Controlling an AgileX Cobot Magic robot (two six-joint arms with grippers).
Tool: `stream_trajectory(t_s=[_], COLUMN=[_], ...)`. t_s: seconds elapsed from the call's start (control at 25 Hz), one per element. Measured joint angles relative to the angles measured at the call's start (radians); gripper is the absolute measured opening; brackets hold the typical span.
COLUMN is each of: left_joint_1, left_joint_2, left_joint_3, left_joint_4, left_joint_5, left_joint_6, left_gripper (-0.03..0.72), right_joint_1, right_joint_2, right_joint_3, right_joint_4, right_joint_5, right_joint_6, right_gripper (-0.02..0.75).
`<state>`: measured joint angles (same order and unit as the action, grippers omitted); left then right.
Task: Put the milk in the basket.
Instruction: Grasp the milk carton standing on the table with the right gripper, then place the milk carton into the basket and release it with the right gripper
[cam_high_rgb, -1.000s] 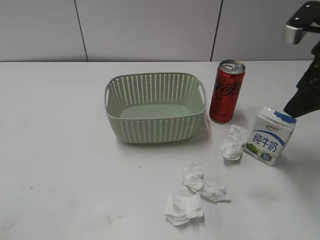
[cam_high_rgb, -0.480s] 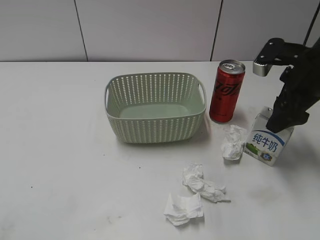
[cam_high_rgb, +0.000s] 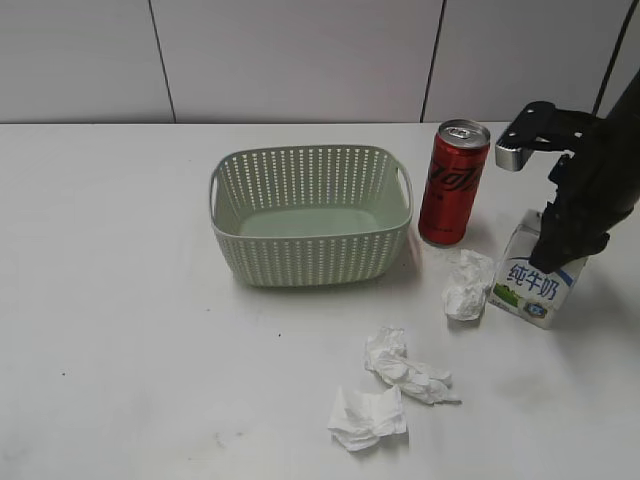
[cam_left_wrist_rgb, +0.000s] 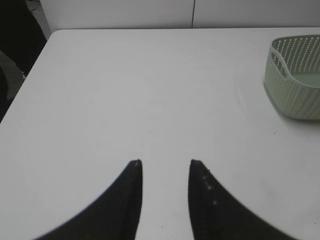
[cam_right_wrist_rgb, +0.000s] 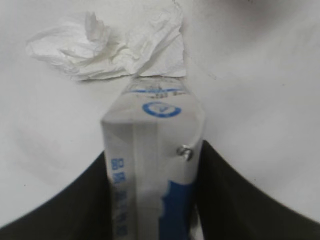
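Note:
The milk (cam_high_rgb: 533, 287), a small white carton with blue characters, stands on the table at the right, near the red can. My right gripper (cam_high_rgb: 566, 248) comes down on its top from above. In the right wrist view the milk (cam_right_wrist_rgb: 150, 125) fills the gap between the two black fingers of the right gripper (cam_right_wrist_rgb: 155, 148), which press on both of its sides. The sage-green basket (cam_high_rgb: 310, 262) stands empty at the table's middle, left of the can. My left gripper (cam_left_wrist_rgb: 164, 162) is open and empty over bare table, with the basket (cam_left_wrist_rgb: 295, 100) to its far right.
A red soda can (cam_high_rgb: 453, 185) stands between basket and milk. A crumpled tissue (cam_high_rgb: 467, 285) lies right beside the milk, also showing in the right wrist view (cam_right_wrist_rgb: 110, 45). Two more tissues (cam_high_rgb: 405, 368) (cam_high_rgb: 367, 418) lie nearer the front edge.
My right arm has come in from the upper right and lowered onto the milk carton, its fingers now around the top. Carton, can and basket have stayed in place.

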<state>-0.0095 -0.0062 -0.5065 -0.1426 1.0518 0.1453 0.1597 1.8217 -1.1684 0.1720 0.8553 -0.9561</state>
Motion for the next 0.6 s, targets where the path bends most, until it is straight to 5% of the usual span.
stream_trajectory(t_s=[0.08,0.6], left_joint_1=[0.0,0.0], left_joint_2=[0.0,0.0], left_joint_3=[0.0,0.0], left_joint_4=[0.0,0.0], left_joint_5=[0.0,0.0], left_joint_6=[0.0,0.0], left_gripper=[0.235,0.235], right_joint_1=[0.0,0.005], right_joint_2=[0.0,-0.14], right_joint_3=[-0.004,-0.021], right_joint_4=[-0.002,-0.105], right_joint_5=[0.001,0.091], right_joint_6=[0.008,0.076], right_gripper=[0.298,0.298])
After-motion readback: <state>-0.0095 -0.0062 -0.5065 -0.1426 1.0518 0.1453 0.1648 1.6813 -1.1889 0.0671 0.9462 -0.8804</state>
